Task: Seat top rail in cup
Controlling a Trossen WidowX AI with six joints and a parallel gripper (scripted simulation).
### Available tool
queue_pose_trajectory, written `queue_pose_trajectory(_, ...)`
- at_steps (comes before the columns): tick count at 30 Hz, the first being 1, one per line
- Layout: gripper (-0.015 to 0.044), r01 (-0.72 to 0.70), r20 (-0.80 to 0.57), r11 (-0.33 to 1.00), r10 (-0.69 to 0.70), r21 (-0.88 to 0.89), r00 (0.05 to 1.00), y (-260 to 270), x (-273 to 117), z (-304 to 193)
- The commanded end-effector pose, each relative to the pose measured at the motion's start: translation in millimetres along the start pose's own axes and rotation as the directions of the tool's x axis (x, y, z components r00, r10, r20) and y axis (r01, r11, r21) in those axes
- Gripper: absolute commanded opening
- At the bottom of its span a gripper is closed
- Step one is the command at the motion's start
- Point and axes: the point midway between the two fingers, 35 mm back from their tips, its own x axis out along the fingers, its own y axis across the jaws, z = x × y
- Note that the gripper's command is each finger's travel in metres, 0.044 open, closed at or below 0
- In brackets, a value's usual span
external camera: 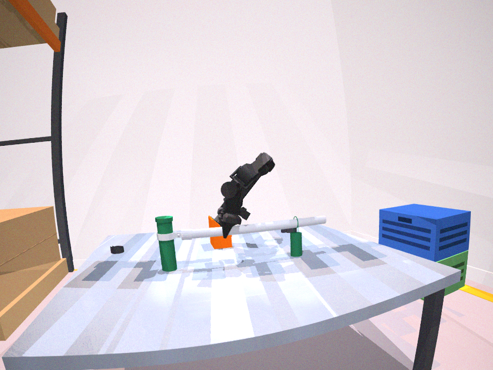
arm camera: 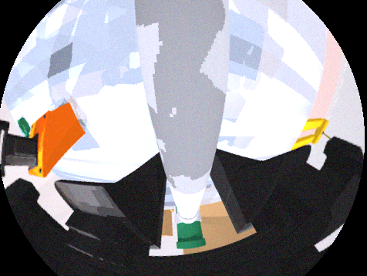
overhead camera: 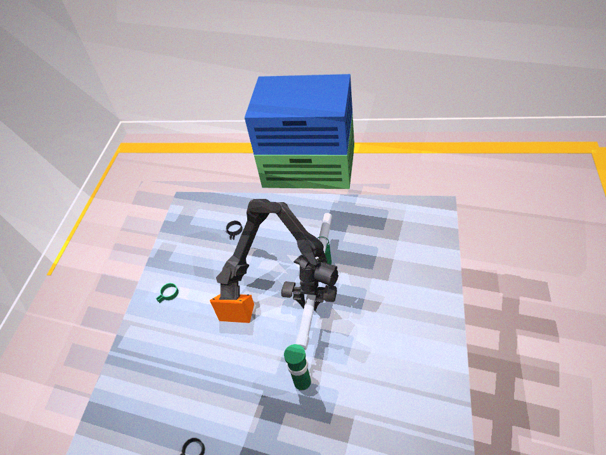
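My gripper [overhead camera: 309, 303] [external camera: 225, 234] [arm camera: 183, 151] is shut on the white rail [overhead camera: 306, 320] [external camera: 270, 226] [arm camera: 185, 77], along its half toward the big post. The rail runs through the thin green loop [external camera: 295, 218] over the short green post [external camera: 296, 244] and tilts slightly down toward the big green post [overhead camera: 295, 353] [external camera: 167, 254] [arm camera: 190, 233]. The white brace band [overhead camera: 298, 369] [external camera: 165, 236] sits high on the big post, below its cap. The white end cup [external camera: 185, 235] points toward the rail. The rail's end meets the cup or overlaps it; the depth inside is hidden.
The orange arm base [overhead camera: 232, 310] [external camera: 219, 241] [arm camera: 63, 139] stands beside the rail. Loose rings lie on the table: a green one [overhead camera: 168, 291] and black ones [overhead camera: 234, 228] [overhead camera: 194, 446] [external camera: 117, 249]. A blue crate stands beyond the table.
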Motion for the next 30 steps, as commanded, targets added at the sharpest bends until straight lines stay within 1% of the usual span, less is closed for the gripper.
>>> queue_pose_trajectory(1, 0.0, 0.0, 0.0, 1.0, 0.0, 0.0, 1.0, 0, 0, 0)
queue_pose_trajectory(30, 0.0, 0.0, -0.001, 1.0, 0.0, 0.0, 1.0, 0, 1, -15)
